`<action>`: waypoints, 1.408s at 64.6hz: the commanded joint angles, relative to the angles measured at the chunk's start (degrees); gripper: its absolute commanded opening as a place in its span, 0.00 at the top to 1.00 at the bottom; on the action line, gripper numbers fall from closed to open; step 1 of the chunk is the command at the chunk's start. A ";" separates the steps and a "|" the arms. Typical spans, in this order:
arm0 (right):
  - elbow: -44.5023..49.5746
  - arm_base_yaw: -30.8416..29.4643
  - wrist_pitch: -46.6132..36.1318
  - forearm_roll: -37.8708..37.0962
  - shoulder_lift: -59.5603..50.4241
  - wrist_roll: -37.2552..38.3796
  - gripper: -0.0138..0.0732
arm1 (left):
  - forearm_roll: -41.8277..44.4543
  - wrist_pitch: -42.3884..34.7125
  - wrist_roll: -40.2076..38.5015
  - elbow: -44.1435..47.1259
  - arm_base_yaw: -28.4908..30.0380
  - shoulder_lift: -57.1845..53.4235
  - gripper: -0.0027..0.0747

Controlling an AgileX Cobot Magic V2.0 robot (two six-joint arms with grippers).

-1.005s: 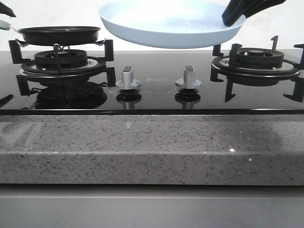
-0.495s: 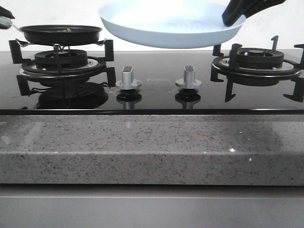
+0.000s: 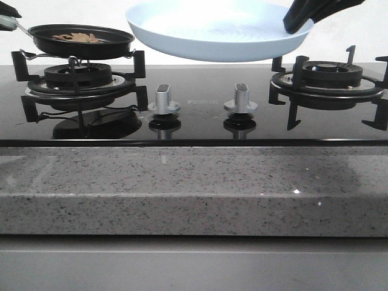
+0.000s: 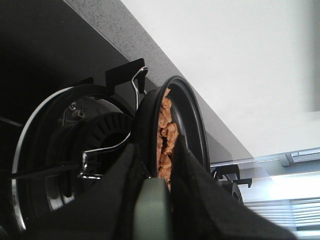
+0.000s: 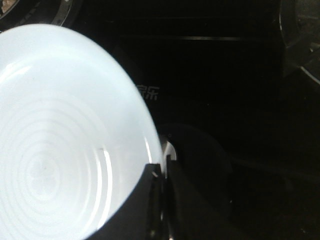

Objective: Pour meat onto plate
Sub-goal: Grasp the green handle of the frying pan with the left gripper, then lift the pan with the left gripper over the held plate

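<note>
A black stove [image 3: 194,121] sits on a gray speckled counter [image 3: 194,188] by a white wall. The left claw [image 4: 152,200] pinches the handle of a black pan [image 3: 82,39], just above the left burner [image 3: 79,76]. The pan tips a little. The meat [image 3: 77,37] is in the pan, a small brown heap. The right claw [image 3: 301,18] pinches the rim of the plate [image 3: 218,33] and holds it up in the air over the middle of the stove. The plate is bare. It is near the pan but apart from it. No meat is poured yet. The pan needs to go to the plate and tip more.
</note>
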 commanded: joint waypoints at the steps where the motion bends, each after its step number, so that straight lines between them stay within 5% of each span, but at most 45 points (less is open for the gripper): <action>1: -1.60 -0.25 -3.06 1.93 -2.07 -0.47 0.92 | -4.85 2.80 0.78 -1.63 -0.29 -4.29 0.99; 61: -1.60 -0.25 -3.06 1.93 -2.07 -0.47 0.92 | -12.88 2.35 1.13 -1.63 -0.65 -18.20 0.99; 91: -1.60 -0.25 -3.06 1.93 -2.07 -0.47 0.92 | -10.46 0.50 5.92 -1.63 -11.27 -23.22 0.99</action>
